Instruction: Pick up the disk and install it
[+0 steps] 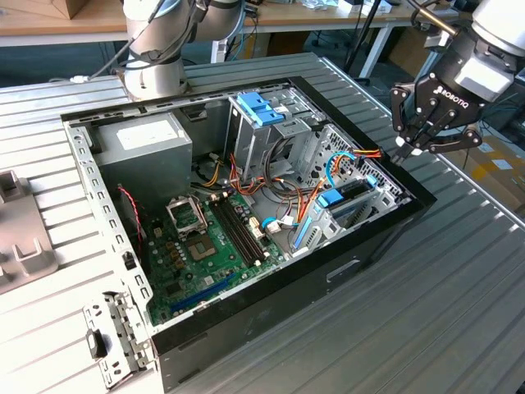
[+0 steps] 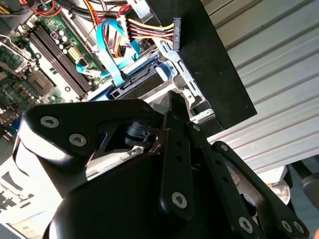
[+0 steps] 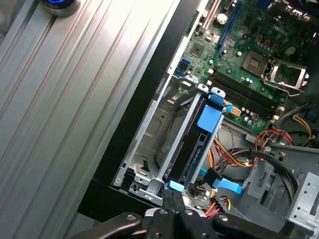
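The disk (image 1: 344, 201) sits on edge in the drive bay at the exterior view's right end of the open computer case (image 1: 271, 308), blue tab up. The claw (image 1: 414, 148) hovers clenched, grasping nothing, above the bay's end.

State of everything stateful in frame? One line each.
Computer case: open, side panel off.
Disk: standing on edge in the drive cage, not gripped.
End effector: shut, empty, above the cage's end.
Memory slots: empty.
Power connector: unplugged, loose.
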### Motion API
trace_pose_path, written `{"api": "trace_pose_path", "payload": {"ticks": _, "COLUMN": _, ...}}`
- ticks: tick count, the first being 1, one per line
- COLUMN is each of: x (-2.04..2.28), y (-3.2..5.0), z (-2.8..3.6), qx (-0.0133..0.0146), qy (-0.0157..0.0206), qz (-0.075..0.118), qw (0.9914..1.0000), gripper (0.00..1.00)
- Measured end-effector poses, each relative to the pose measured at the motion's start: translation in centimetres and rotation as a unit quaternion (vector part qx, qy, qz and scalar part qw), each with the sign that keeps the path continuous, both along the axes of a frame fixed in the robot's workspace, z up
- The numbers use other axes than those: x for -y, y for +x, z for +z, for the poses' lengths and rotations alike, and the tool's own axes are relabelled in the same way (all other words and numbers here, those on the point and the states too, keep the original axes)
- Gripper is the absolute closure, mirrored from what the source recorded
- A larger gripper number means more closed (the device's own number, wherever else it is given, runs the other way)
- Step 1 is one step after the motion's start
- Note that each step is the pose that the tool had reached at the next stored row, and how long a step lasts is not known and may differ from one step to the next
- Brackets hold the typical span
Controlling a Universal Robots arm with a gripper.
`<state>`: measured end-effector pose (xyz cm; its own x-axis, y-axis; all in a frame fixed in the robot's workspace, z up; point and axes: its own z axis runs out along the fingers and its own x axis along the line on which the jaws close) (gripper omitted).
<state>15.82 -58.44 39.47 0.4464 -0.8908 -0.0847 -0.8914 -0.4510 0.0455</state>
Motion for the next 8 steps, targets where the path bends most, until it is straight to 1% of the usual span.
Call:
{"api": "trace_pose_path", "payload": {"ticks": 4, "x": 0.0, "y": 0.0, "z": 0.0, "qx": 0.0, "qy": -0.0001, "qz": 0.016, "qw": 0.99987, "gripper": 0.89}}
{"api": "trace_pose_path", "payload": {"ticks": 5, "x": 0.0, "y": 0.0, "z": 0.0, "qx": 0.0, "qy": 0.0, "qz": 0.023, "qw": 0.99974, "gripper": 0.89}}
{"api": "trace_pose_path", "payload": {"ticks": 7, "x": 0.0, "y": 0.0, "z": 0.0, "qx": 0.0, "qy": 0.0, "qz": 0.03, "qw": 0.99954, "gripper": 0.89}}
{"api": "trace_pose_path", "payload": {"ticks": 8, "x": 0.0, "y": 0.0, "z": 0.0, "qx": 0.0, "qy": 0.0, "qz": 0.038, "qw": 0.99928, "gripper": 0.89}}
